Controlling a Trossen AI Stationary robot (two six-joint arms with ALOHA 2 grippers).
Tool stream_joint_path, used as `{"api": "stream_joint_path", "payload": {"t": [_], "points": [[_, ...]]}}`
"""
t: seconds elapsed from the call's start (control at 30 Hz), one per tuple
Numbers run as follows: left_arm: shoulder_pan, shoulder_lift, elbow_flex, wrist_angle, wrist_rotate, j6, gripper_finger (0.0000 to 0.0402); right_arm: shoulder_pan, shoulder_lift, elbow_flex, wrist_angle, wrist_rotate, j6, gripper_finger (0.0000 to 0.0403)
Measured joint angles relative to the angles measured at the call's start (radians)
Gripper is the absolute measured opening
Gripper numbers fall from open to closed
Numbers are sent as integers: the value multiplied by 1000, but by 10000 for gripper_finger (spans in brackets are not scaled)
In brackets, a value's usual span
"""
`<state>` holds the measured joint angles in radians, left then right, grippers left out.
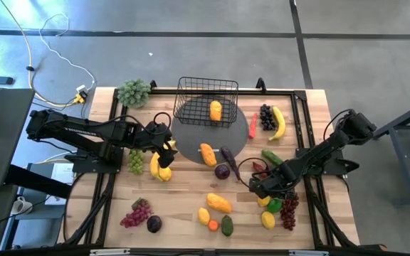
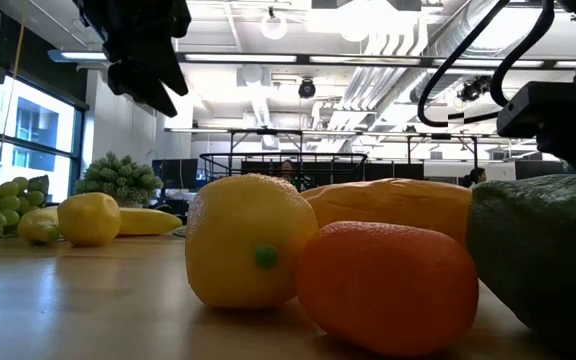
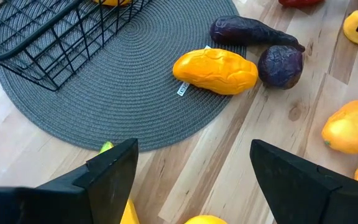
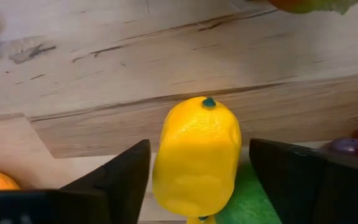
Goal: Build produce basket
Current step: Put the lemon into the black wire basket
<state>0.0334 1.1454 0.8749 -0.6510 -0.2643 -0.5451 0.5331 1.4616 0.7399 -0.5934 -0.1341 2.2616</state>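
One lemon (image 4: 196,158) lay between spread fingers of right hand (image 1: 265,193), long axis pointing away from wrist, nothing gripped. Right arm nearer; basket (image 1: 206,102) sat well apart at table's (image 1: 184,206) far edge, one mango (image 1: 216,110) inside. Left hand (image 1: 168,151) hovered open and empty over a banana and another lemon, second mango (image 3: 215,71) ahead on mat (image 3: 104,106).
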Motion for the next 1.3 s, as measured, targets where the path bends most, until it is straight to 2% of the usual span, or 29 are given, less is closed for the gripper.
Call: {"api": "stream_joint_path", "payload": {"t": [0.27,0.4,0.8,1.0,1.3], "points": [[0,0,0,0,0,7,300,-1,0,0,7,16,-1,166],[0,0,0,0,0,12,300,-1,0,0,29,49,-18,140],[8,0,0,0,-16,81,300,-18,0,4,248,267,-65,132],[50,0,0,-1,-10,134,300,-65,0,118,147,362,-162,131],[120,0,0,-3,-8,228,300,-183,-1,333,-44,507,-422,131]]}}
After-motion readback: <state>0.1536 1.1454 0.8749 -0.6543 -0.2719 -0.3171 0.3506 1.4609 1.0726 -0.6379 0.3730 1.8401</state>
